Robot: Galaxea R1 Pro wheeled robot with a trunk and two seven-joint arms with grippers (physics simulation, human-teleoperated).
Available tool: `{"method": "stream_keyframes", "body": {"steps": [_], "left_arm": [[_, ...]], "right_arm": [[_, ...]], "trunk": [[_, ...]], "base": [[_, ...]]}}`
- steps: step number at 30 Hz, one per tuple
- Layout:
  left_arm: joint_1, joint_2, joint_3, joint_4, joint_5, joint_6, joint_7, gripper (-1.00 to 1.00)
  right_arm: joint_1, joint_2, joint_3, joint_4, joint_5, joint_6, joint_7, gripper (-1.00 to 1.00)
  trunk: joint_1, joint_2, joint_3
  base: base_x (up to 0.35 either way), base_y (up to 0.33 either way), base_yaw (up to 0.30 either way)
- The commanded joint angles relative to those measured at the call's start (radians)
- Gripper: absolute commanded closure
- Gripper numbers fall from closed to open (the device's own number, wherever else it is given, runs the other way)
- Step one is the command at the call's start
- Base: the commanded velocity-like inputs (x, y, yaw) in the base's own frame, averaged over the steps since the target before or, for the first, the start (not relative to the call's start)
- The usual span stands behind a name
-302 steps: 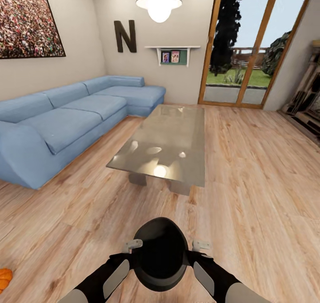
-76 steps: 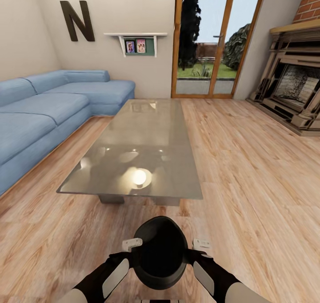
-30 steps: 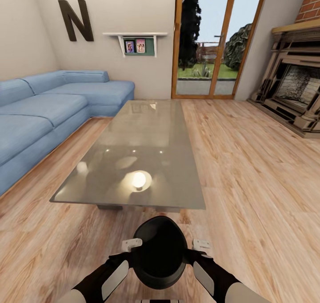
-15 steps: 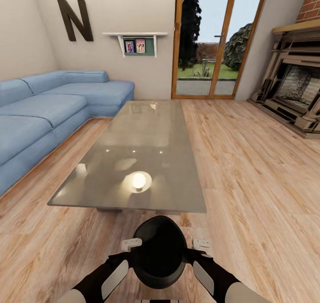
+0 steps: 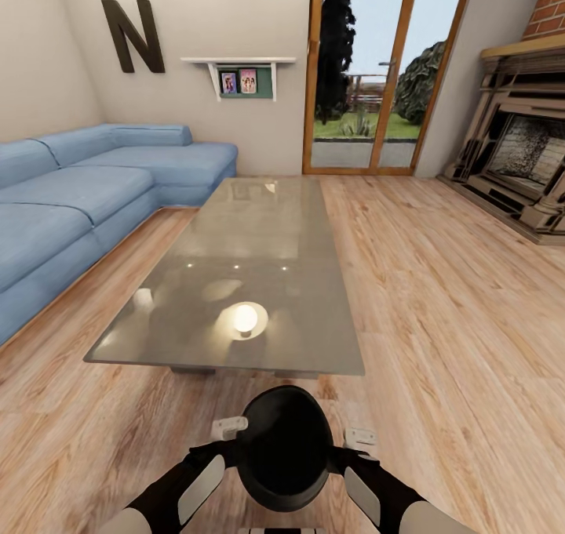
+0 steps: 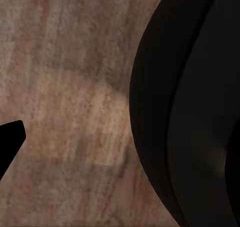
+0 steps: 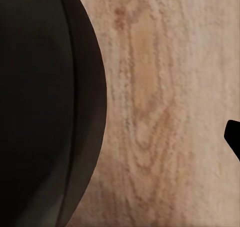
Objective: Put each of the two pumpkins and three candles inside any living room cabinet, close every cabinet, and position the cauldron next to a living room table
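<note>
Head view: cauldron (image 5: pixel 283 448) between both arms, near table (image 5: pixel 243 283).

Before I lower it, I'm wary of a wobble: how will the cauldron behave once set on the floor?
The cauldron looks rigid, so it shouldn't flex. Its round belly suggests it may rock or tip once released. It spans the gap between the left claw and right claw, so it's probably bulky and awkward to steady.
</note>
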Motion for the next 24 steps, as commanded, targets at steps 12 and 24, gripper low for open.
{"method": "stream_keyframes", "body": {"steps": [12, 24], "left_arm": [[-0.001, 0.001, 0.014, -0.001, 0.005, 0.004, 0.008, -1.0], [-0.001, 0.001, 0.04, -0.001, 0.004, 0.009, 0.007, -1.0]], "right_arm": [[0.0, -0.001, 0.008, -0.001, -0.004, 0.005, -0.01, -1.0], [0.0, -0.001, 0.008, -0.001, -0.004, 0.005, -0.01, -1.0]], "trunk": [[-0.008, 0.009, 0.037], [-0.054, 0.093, 0.075]], "base": [[0.0, 0.0, 0.0], [0.0, 0.0, 0.0]]}}
